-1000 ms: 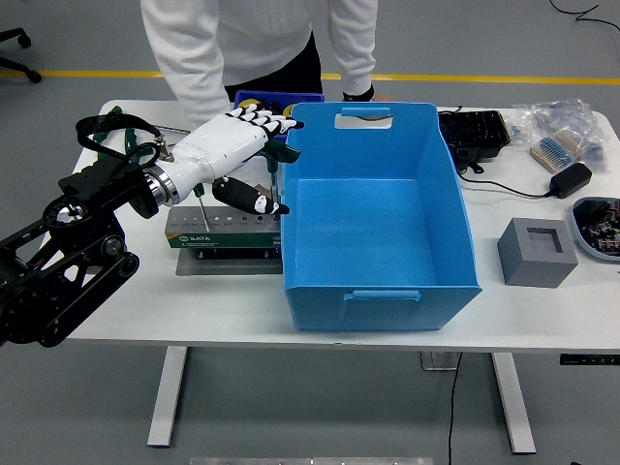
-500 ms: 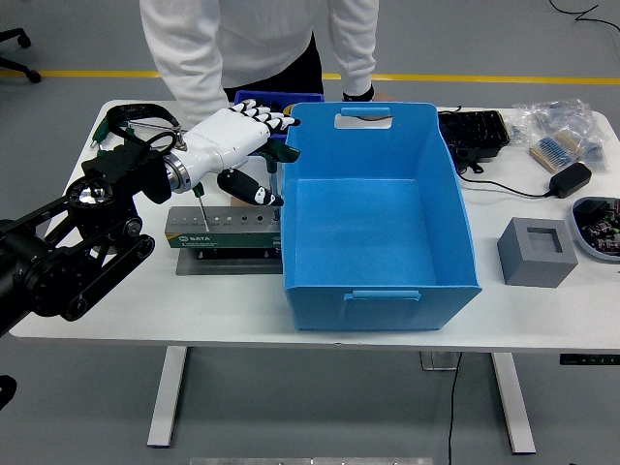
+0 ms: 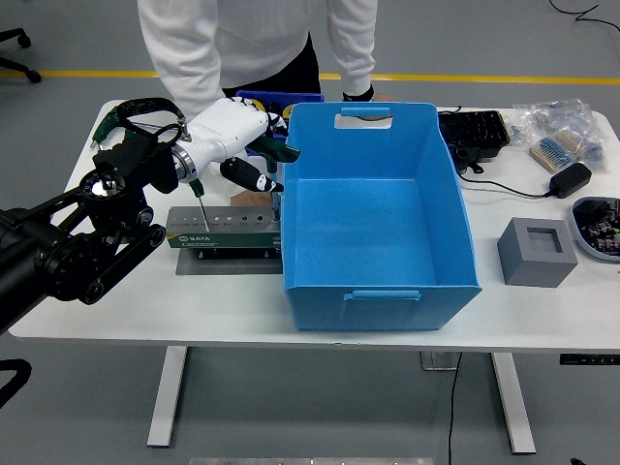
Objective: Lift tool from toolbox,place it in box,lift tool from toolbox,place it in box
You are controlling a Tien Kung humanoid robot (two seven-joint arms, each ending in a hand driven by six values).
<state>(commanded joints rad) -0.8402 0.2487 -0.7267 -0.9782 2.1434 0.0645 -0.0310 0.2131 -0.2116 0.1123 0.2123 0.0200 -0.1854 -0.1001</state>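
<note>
A grey-green toolbox [image 3: 219,232] lies on the table left of the big blue box [image 3: 378,312]. My left hand [image 3: 242,145], white with black fingertips, hovers over the toolbox's right end. Its fingers curl over the green handle of a screwdriver [image 3: 278,151], with the thumb below it. The handle sticks out toward the blue box's left wall. Another screwdriver [image 3: 198,201] stands upright in the toolbox's left part. The blue box's inside looks empty. My right arm is out of view.
A person in white [image 3: 252,39] stands at the far side, one hand [image 3: 358,95] by the blue box's far rim. A small blue bin [image 3: 276,98] sits behind my hand. A grey block [image 3: 538,252], black case [image 3: 475,136], adapter [image 3: 570,179] and bags lie at right.
My left arm has moved down a little; the hand has drawn left and its spread fingers have curled in over the green handle.
</note>
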